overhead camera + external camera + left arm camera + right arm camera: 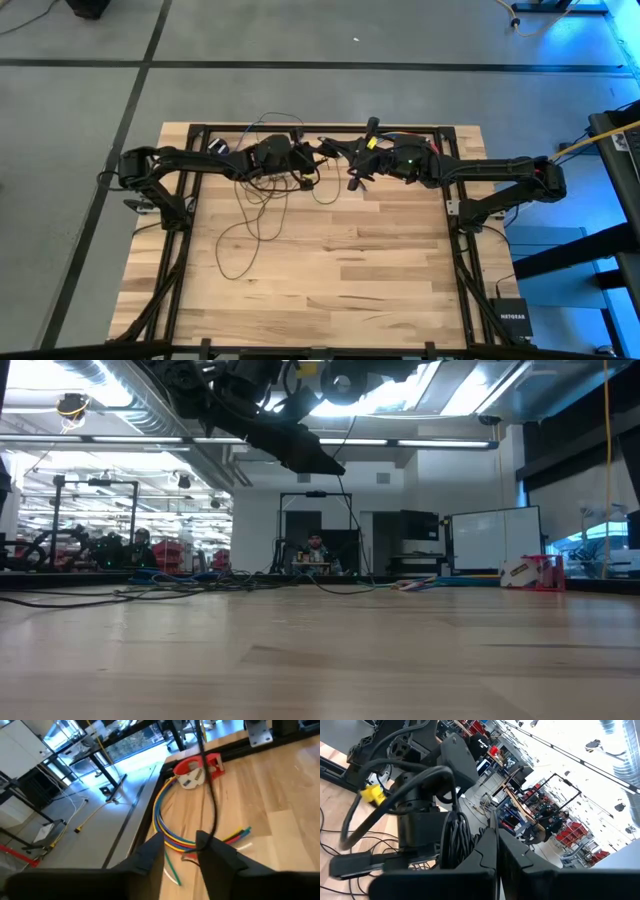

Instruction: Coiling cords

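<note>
The cords (255, 215), thin and dark, lie in slack loops on the left half of the wooden table (380, 270). Strands rise from them to the two grippers, which meet above the far middle. My left gripper (314, 163) (184, 851) is open; one strand (212, 800) runs down to the tip of one of its fingers. My right gripper (356, 176) (496, 845) is shut, with a bunch of cord strands (454, 837) beside its fingers. In the low view a strand (350, 525) hangs from the arms to the table. My left gripper stands open around the strand, and whether the finger (216, 852) touches it I cannot tell. My right gripper is shut level on several cord strands (462, 840). Its own finger hides the place of contact. The bunch is held clear of the table, and slack cord trails down from it.
A short bundle of multicoloured wires (170, 827) and a red tape dispenser (195, 770) lie near the table's far edge. A yellow cable (600, 135) and a small black box (512, 318) are off the table on the right. Bare wood fills the near half.
</note>
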Robot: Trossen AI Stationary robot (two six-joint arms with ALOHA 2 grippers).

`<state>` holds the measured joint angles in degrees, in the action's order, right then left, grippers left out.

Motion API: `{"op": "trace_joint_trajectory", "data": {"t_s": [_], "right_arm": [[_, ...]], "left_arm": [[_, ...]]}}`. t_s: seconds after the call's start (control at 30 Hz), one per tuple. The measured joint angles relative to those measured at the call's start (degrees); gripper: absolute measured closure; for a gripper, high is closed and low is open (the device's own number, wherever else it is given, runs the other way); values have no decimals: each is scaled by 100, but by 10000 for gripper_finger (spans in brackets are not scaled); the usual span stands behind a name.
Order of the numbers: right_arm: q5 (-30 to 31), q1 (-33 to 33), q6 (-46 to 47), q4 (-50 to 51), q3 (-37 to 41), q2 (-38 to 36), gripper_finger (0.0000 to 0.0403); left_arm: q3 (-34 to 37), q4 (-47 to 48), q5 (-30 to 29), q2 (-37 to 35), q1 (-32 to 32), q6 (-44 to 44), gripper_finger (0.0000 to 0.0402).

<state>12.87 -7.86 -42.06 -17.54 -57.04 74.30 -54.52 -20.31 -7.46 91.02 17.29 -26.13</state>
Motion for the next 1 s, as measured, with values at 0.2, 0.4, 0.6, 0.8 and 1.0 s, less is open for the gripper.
{"op": "trace_joint_trajectory", "data": {"t_s": [0.2,0.4,0.6,0.8,1.0], "right_arm": [[0,0,0,28,0,0,398],[3,-5,-8,132,0,0,398],[105,-4,-135,424,0,-2,398],[232,-4,-185,1053,0,-2,398],[492,-4,-326,1334,0,38,398]], "left_arm": [[0,222,135,0,7,-30,379],[2,340,106,-154,22,24,393],[0,1156,-433,-934,-8,581,394],[0,1654,-496,-1394,-49,907,398],[0,1588,-499,-1454,-223,988,399]]}}
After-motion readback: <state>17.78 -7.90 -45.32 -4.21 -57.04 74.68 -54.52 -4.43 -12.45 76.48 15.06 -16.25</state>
